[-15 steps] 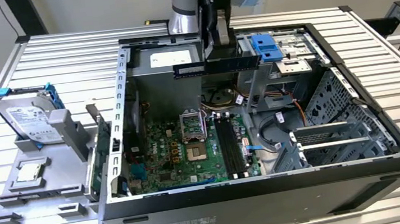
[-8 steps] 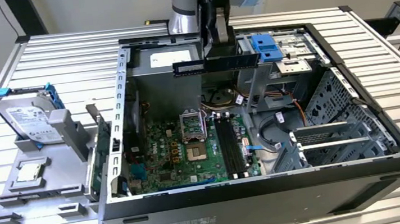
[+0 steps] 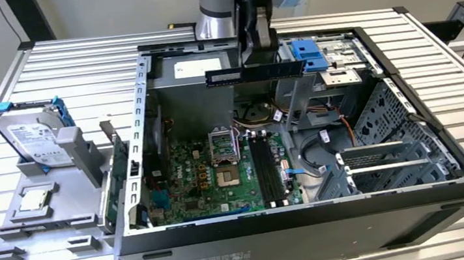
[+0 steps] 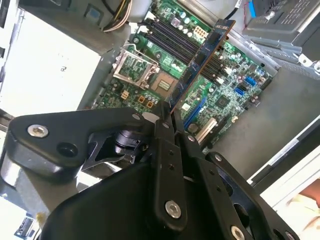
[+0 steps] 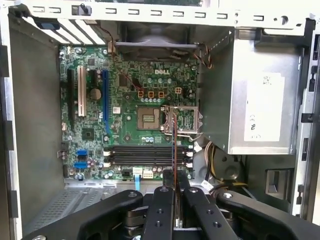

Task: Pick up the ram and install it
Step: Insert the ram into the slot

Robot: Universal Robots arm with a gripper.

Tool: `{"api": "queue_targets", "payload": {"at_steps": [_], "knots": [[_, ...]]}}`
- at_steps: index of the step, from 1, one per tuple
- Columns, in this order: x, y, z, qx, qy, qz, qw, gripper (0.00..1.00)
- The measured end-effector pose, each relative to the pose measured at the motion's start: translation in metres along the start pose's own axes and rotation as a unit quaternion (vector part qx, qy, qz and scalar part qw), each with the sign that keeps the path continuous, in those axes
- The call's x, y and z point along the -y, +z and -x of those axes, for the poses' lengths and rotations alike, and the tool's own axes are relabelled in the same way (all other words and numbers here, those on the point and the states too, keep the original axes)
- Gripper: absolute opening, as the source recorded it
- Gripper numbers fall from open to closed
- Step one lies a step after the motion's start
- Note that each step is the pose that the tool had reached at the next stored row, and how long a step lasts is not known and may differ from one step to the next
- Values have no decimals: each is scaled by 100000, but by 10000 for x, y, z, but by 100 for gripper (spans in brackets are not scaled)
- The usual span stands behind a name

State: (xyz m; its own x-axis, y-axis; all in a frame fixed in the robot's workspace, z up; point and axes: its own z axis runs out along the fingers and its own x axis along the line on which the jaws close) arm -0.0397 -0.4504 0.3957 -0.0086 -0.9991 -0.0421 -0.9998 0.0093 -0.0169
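Your black two-finger gripper [image 3: 258, 65] has its fingers pressed together on the ram [image 3: 235, 76], a long thin dark blue-black circuit stick with a row of black chips, and it pinches the stick at the middle of its upper long edge. The ram lies level in the air above the open black and grey metal computer case [image 3: 314, 238], over the far part of its opening. It is well apart from the green motherboard [image 3: 206, 175] on the floor of the case. In the second wrist view the stick [image 4: 202, 60] reaches out from the fingertips [image 4: 165, 125] over the long black memory slots [image 4: 172, 37] and does not touch them. A grey hard drive in a blue plastic bracket [image 3: 36, 136] stands outside the case, on the exterior view's left of it, on the ribbed metal table [image 3: 431, 35].
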Motion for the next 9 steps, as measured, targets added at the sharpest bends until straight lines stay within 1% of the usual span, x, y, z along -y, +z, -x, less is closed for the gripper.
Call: {"api": "queue_targets", "payload": {"at_steps": [4,7,8,9], "knots": [[155,3,1,-1,9,121,100000,0],[248,5,0,1,8,244,100000,0],[267,5,1,-2,9,261,100000,0],[269,5,1,-2,12,269,100000,0]]}}
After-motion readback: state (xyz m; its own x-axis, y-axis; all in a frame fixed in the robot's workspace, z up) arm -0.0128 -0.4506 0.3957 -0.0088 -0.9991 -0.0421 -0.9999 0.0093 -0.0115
